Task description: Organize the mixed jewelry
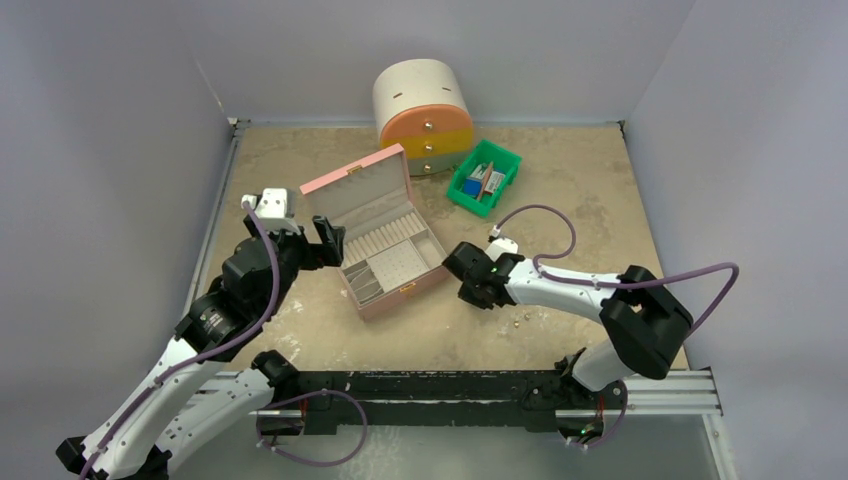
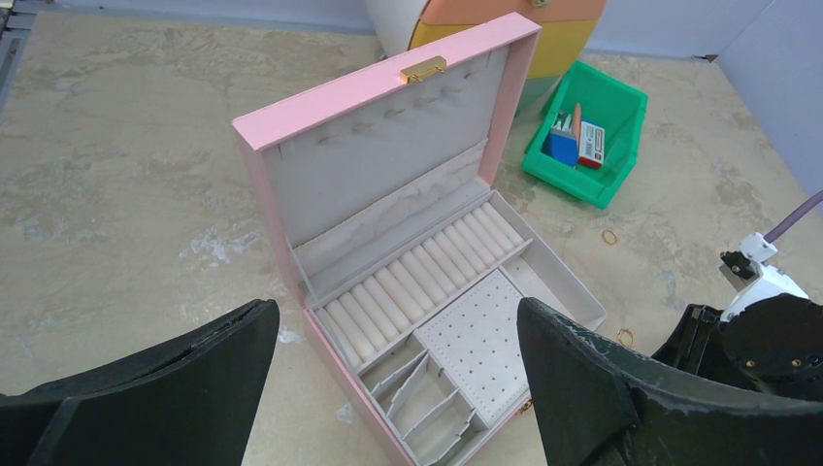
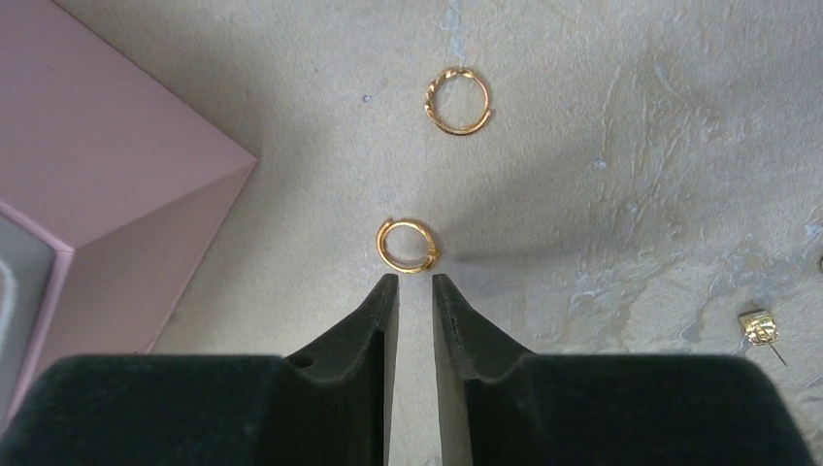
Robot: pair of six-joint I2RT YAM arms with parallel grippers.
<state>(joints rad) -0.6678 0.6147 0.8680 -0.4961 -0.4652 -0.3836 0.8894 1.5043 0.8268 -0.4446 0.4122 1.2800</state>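
Note:
An open pink jewelry box [image 1: 385, 250] with grey ring rolls and a stud pad sits mid-table and shows in the left wrist view [image 2: 388, 87]. My right gripper [image 3: 414, 282] hangs low over the table right of the box, jaws a narrow gap apart and empty. A small gold ring [image 3: 408, 245] lies just beyond its tips. A second gold ring [image 3: 458, 100] lies farther on, and a gold stud [image 3: 759, 325] to the right. My left gripper [image 2: 396, 320] is wide open and empty at the box's left side. No silvery hoop shows.
A green bin [image 1: 485, 175] with coloured items stands behind the box to the right. A round drawer unit [image 1: 425, 115] in cream, orange and yellow stands at the back. Grey walls close in the table on three sides.

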